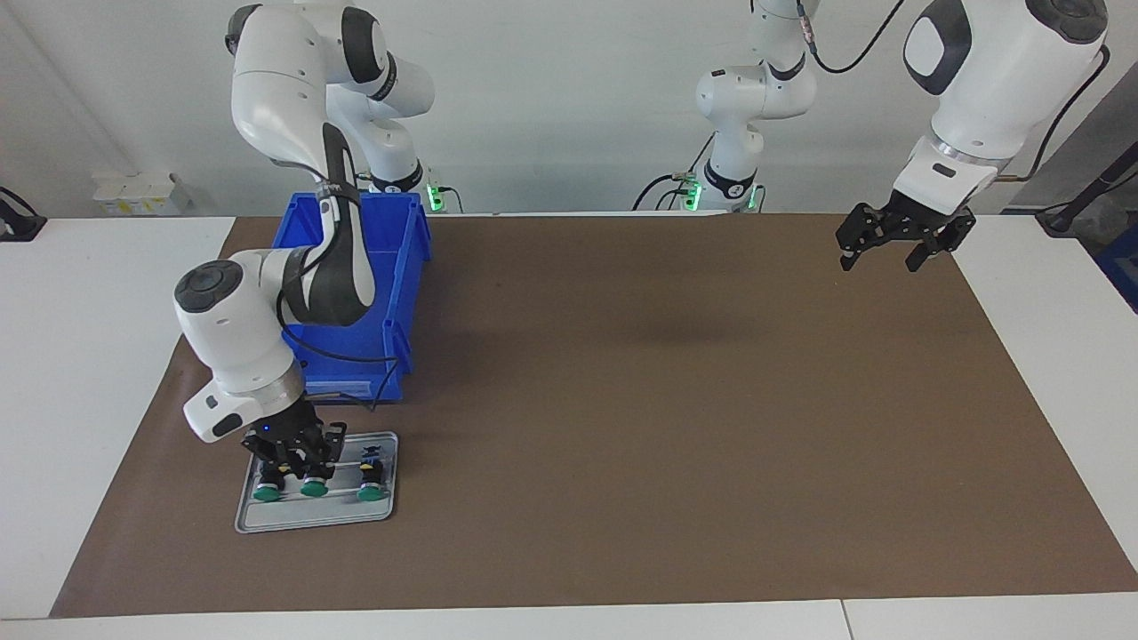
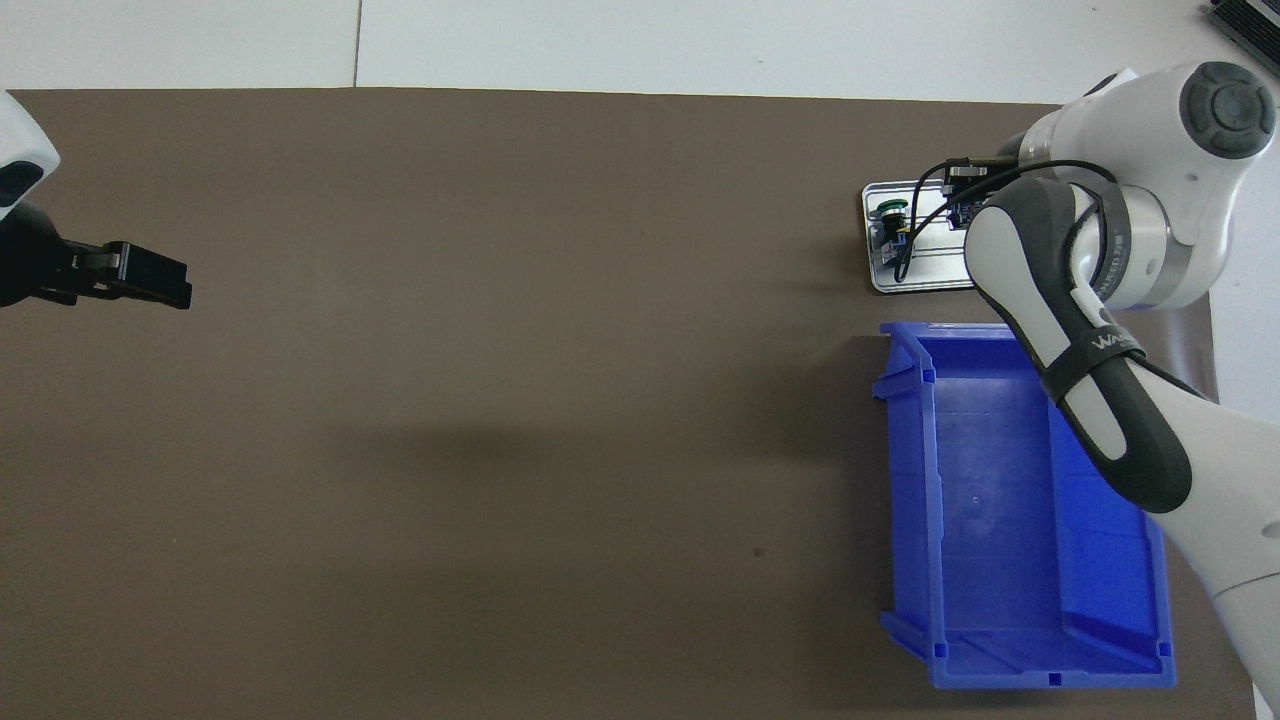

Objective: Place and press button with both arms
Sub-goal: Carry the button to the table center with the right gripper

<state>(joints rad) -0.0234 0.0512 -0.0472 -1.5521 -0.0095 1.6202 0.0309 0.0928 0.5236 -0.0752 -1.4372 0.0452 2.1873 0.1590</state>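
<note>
Right tool (image 1: pixel 298 464) is rising above the grey tray (image 1: pixel 313 516), at the right arm's end of the bench (image 1: pixel 622 400). Its fingers are pinched in narrow on the button (image 1: pixel 312 480), the middle one of three in a row; the green cap pokes out just below the tool tips, pointing away from the robots. Whether the button is off the tray yet cannot be told.

A second green-capped button (image 1: pixel 267 486) sits on the tray below the tool, on the side toward the bench end. A third button (image 1: pixel 371 484) sits apart from the tool on the side toward the bench middle, on the same tray. In the overhead view only this third one (image 2: pixel 890 215) shows clearly; the right arm's wrist covers the rest of the tray (image 2: pixel 880 270) and the tool itself.

The blue bin (image 1: pixel 396 293) stands just beside the tray, nearer to the robots than the tool, and the right arm's forearm passes over it.

Left tool (image 1: pixel 896 238) hangs in the air with fingers wide, gripping nothing, over the brown mat's edge at the left arm's end, well apart from the tray. Left arm waits. In the overhead view the left tool (image 2: pixel 140 278) shows at the frame edge.
</note>
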